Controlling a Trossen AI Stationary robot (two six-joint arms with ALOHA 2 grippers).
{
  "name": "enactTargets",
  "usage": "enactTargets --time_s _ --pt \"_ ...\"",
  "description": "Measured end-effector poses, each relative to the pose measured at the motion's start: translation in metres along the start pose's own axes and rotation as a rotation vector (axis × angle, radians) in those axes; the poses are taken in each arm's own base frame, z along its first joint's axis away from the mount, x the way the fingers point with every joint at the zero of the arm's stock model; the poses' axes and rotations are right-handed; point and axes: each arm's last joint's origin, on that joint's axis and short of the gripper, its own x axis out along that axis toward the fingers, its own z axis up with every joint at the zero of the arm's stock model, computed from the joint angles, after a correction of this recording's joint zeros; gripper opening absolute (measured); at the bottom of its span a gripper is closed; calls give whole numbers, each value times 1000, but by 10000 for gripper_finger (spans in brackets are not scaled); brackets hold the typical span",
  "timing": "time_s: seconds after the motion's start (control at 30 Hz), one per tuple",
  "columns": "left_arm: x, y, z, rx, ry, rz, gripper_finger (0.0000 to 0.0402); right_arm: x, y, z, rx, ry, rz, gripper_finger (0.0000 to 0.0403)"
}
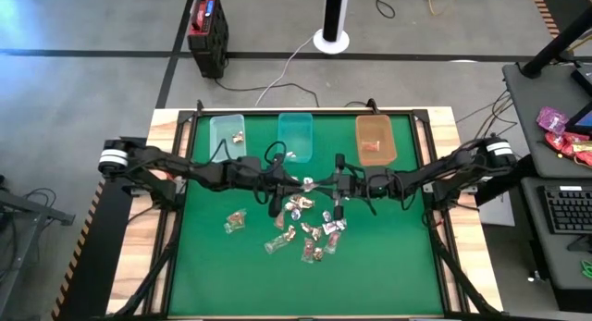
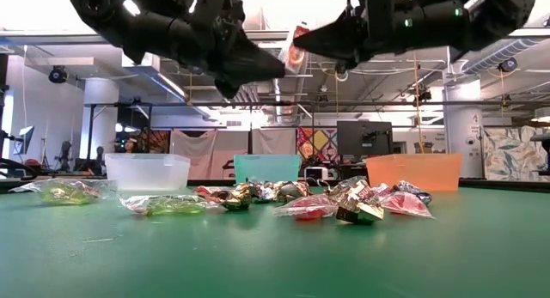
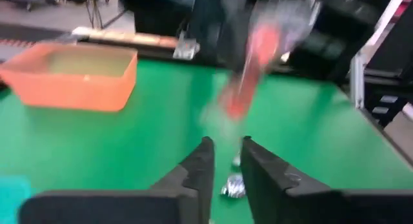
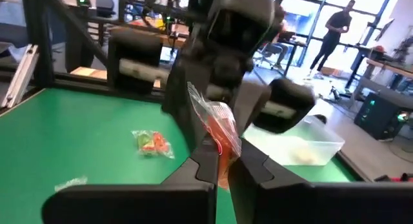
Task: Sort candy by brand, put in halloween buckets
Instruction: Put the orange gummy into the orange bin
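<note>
The green tabletop (image 1: 203,275) carries three bins along its far edge and loose candy (image 1: 305,233) mid-mat. Above the pile, the right claw (image 4: 222,161) pinches a red-wrapped sweet (image 4: 222,130); the left claw (image 3: 224,161) stands slightly spread, facing it.

Both dark six-joint arms stretched inward from opposite counter sides, meeting nose to nose over middle, raised well above surface. Left gripper (image 1: 298,184) tip points toward right gripper (image 1: 326,185); tips almost touching in high view. Left gripper's jaws slightly parted, narrow gap showing between its dark fingers (image 3: 197,172) in left wrist view. Right gripper's jaws pinched tight on small red sweet in crinkled clear wrapper (image 4: 218,130), wrapper sticking out beyond fingers (image 4: 200,164). Both wrists roughly level, elbows bent outward.
</note>
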Motion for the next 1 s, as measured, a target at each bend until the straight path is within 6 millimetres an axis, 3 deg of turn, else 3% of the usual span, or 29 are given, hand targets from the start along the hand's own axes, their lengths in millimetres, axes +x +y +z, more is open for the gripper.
enactTargets --time_s 0.1,0.2,0.33,0.5,0.73,1.0 --pt "-7 7 -1 3 62 69 110 -2 -11 12 10 123 -132 11" --pt "-16 11 -2 34 144 102 143 -6 -31 21 53 330 -375 10" --pt "-31 14 -5 85 265 118 170 -20 -75 28 251 584 -771 11" --pt "-46 16 -7 155 364 214 175 -45 -126 17 468 867 -1062 12" --pt "-56 17 2 213 334 255 170 -53 -162 -9 615 1010 -1049 12" --pt "-39 19 -7 329 348 184 169 -59 -167 -23 658 1060 -1071 13"
